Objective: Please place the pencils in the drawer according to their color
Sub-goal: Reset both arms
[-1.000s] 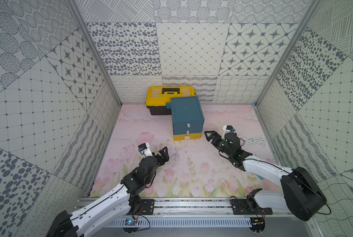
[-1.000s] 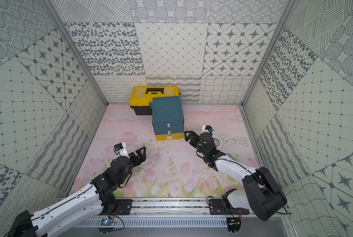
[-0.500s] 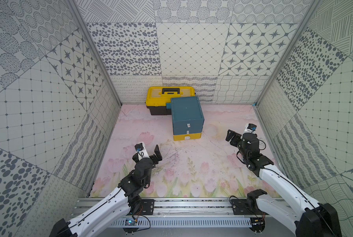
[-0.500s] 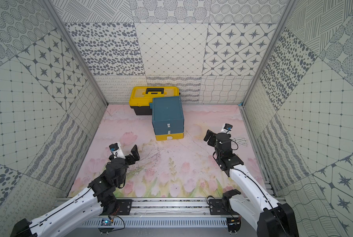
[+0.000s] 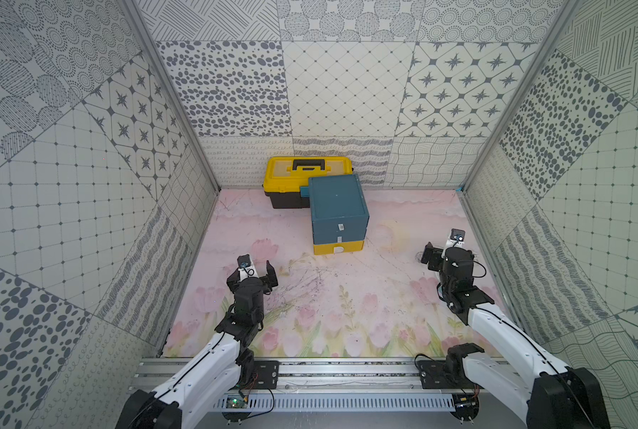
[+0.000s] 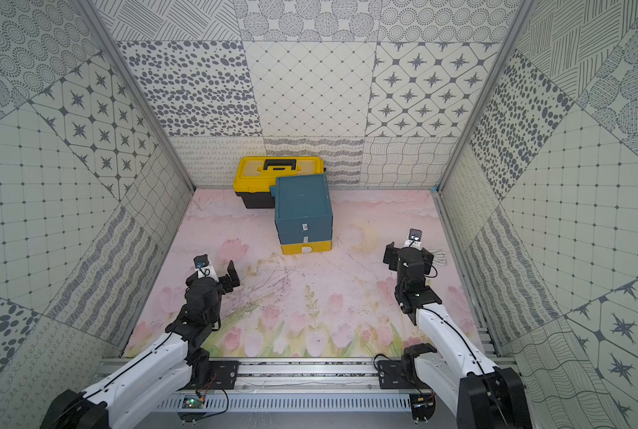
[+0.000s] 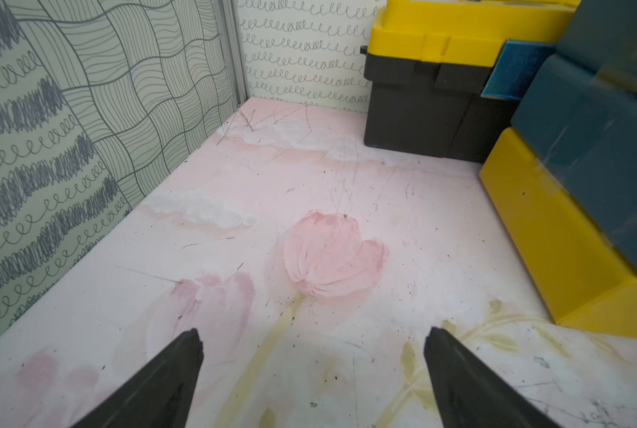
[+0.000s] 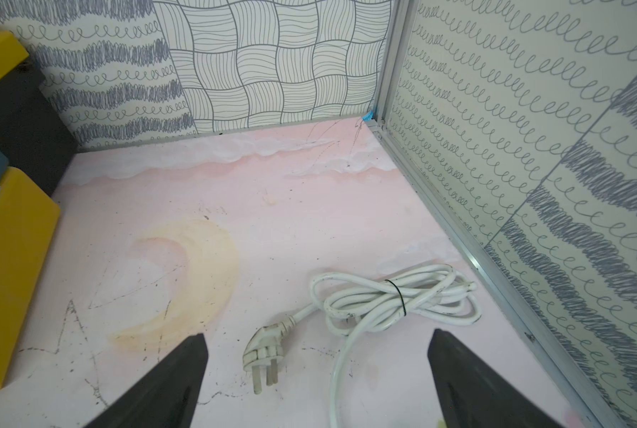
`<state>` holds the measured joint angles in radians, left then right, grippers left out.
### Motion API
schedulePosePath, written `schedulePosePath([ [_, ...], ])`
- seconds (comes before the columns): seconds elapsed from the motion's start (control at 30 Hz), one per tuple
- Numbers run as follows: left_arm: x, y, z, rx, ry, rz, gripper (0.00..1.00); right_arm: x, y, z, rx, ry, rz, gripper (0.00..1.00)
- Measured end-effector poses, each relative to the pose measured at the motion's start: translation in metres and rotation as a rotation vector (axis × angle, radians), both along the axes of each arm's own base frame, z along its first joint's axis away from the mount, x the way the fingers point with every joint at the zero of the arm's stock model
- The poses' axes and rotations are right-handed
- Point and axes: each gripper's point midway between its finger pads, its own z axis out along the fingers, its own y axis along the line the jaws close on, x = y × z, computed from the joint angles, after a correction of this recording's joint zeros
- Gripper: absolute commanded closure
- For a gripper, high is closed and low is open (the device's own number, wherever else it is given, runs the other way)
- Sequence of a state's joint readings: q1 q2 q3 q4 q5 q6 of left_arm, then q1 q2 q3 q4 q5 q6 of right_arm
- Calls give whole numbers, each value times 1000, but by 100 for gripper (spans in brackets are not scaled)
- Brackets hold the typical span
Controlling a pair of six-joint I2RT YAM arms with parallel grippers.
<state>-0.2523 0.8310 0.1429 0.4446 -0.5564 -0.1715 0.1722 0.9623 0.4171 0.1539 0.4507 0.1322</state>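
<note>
Both top views show a walled cell floored with a pink, tulip-printed mat (image 5: pixel 347 297). The drawer (image 5: pixel 338 208) stands at centre frame. It is a boxy teal cabinet of three stacked trays, the lowest one yellow, each with a small white tab and all fronts flush. Its rear corner sits against a yellow toolbox (image 5: pixel 308 172) with a black handle and base.

My left pincer (image 5: pixel 252 276) is lower left of centre and my right pincer (image 5: pixel 443 256) is near the mat's right edge. Both are released, jaws spread wide with nothing between them.

My left wrist view shows the drawer's smooth plastic side (image 7: pixel 554 237), filling the right of the frame, and fine grey scratches across the matte mat.

Only my right wrist view shows a glossy white cable (image 8: pixel 383 300) clearly. It is coiled and cinched with a thin black tie. Its pronged plug (image 8: pixel 265 355) lies flat at lower centre, between my black wedge-shaped fingertips (image 8: pixel 168 381). In a top view the cable is a pale tangle (image 6: pixel 438 256) just beside my right pincer.
</note>
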Motion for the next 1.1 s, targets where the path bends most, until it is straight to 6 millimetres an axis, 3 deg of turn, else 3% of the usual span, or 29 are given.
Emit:
schedulePosePath([
  [0.23, 20, 1, -33, 30, 96, -44, 1, 1, -13, 1, -13, -33, -10, 1],
  [0.6, 68, -10, -62, 41, 128, -136, 1, 7, -5, -12, -10, -44, 61, 1],
  [0.87, 101, -11, -46, -36, 86, -233, 1, 16, 1, -36, 4, -33, 110, 1],
  [1.1, 104, -20, -46, -71, 95, -303, 1, 30, 17, -58, 19, -14, 210, 1],
])
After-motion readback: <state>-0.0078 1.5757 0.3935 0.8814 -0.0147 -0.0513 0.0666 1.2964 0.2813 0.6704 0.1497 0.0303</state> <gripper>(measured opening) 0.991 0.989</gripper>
